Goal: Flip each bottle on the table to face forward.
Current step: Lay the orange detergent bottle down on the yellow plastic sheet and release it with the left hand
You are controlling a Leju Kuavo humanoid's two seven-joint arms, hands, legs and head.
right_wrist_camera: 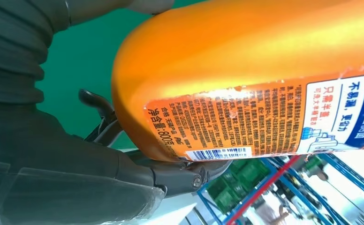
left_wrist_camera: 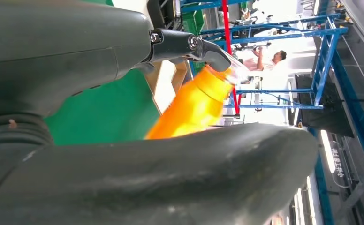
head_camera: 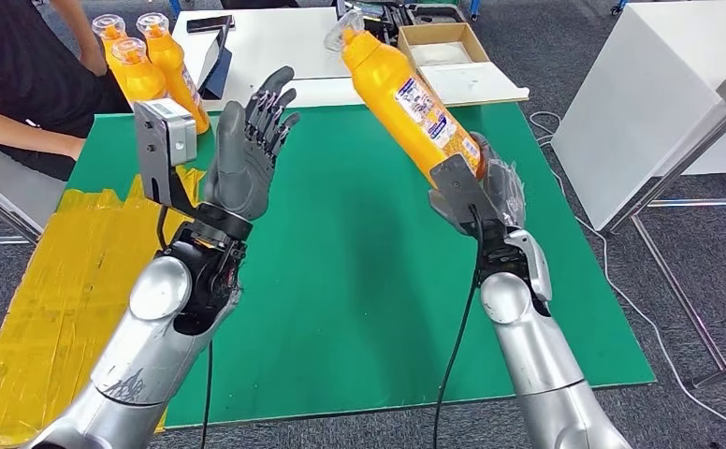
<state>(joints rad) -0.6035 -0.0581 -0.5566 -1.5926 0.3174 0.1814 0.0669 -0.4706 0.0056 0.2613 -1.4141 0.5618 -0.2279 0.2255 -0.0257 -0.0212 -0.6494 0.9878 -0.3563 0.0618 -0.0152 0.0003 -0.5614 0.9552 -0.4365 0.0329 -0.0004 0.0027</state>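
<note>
My right hand (head_camera: pixel 490 192) grips the base of an orange bottle (head_camera: pixel 406 98) with a clear cap, lifted above the green mat (head_camera: pixel 359 271) and tilted to the upper left. Its barcode label (right_wrist_camera: pixel 246 126) faces the right wrist camera, and the fingers (right_wrist_camera: pixel 124 164) wrap under it. My left hand (head_camera: pixel 247 150) is raised over the mat's left side, fingers spread upward, holding nothing. The left wrist view looks past that hand's thumb (left_wrist_camera: pixel 170 183) to the held bottle (left_wrist_camera: pixel 194 108). Three more orange bottles (head_camera: pixel 149 65) stand upright at the mat's far left corner.
A person in black (head_camera: pixel 22 84) sits at the far left beside the standing bottles. Yellow sheeting (head_camera: pixel 50 290) covers the table's left part. A white board (head_camera: pixel 266 47) with a cardboard box (head_camera: pixel 443 42) lies behind the mat. A white table (head_camera: pixel 659 94) stands at right.
</note>
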